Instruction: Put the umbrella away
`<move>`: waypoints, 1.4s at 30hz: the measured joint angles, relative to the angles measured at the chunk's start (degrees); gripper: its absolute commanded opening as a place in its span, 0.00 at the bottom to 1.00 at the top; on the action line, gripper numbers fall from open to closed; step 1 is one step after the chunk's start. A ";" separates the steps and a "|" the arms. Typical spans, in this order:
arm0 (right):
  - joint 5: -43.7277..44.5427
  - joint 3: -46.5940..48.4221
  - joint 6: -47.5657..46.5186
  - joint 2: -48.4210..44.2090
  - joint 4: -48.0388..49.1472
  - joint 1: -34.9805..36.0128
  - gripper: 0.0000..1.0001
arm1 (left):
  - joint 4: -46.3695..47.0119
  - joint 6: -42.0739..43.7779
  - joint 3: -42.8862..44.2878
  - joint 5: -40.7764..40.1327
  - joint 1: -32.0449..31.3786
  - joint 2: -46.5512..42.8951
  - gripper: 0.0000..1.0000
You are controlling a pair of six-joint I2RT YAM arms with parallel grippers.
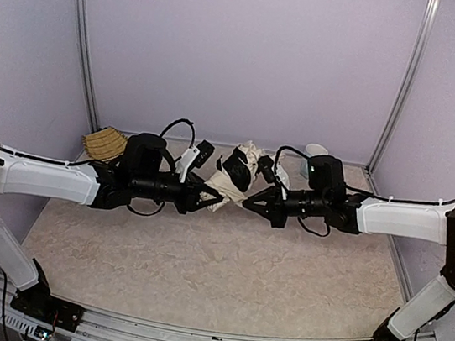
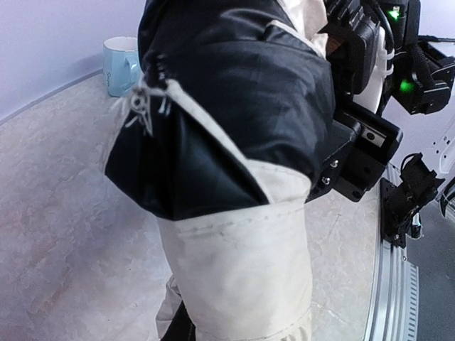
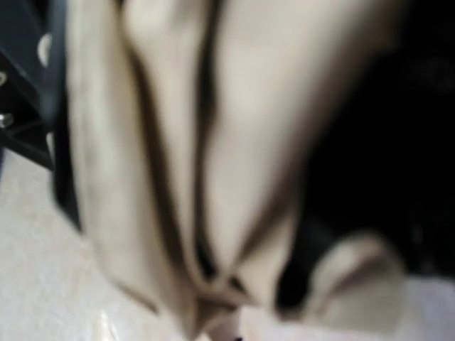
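The umbrella is not put away yet. It hangs as a crumpled bundle of cream fabric with its black inner side showing, between the 2 arms and above the back middle of the worktop. No shaft or handle shows in any view, so I cannot tell whether the shaft is collapsed. The fabric is gathered but loose. It is not wrapped or strapped, and folds and a corner flap stick out in the left wrist view.

The left end effector is closed most of the way. A strip of cream fabric runs into its tips, which I judge to be a grip on the umbrella's lower part. The right end effector is closed tight with its tips against the fabric from the other side. Its wrist view is filled with blurred cream folds, so I cannot tell whether it pinches a fold or only presses on the cloth.

What looks done is that the canopy is closed and bunched and lifted off the worktop. What is left, as I judge it, is tidying the fabric into a compact roll and carrying it to wherever it belongs. If that place is the straw basket at the back left, the umbrella is well apart from it.

Counted:
- 1 umbrella
- 1 basket
- 1 pale mug at the back right
- 2 end effectors
- 1 worktop
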 measured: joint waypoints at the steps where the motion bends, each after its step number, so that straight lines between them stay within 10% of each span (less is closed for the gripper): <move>1: -0.66 -0.02 -0.17 -0.13 0.90 0.00 0.00 | 0.17 -0.24 -0.11 -0.15 -0.28 -0.55 0.00; 33: 2.86 -16.22 7.45 -10.01 32.92 -0.57 0.00 | 17.57 -8.66 2.10 0.50 -7.54 4.98 0.00; 42: 3.87 -17.77 10.32 -10.01 36.83 -0.52 0.17 | 16.04 -6.60 2.80 0.02 -8.00 4.59 0.00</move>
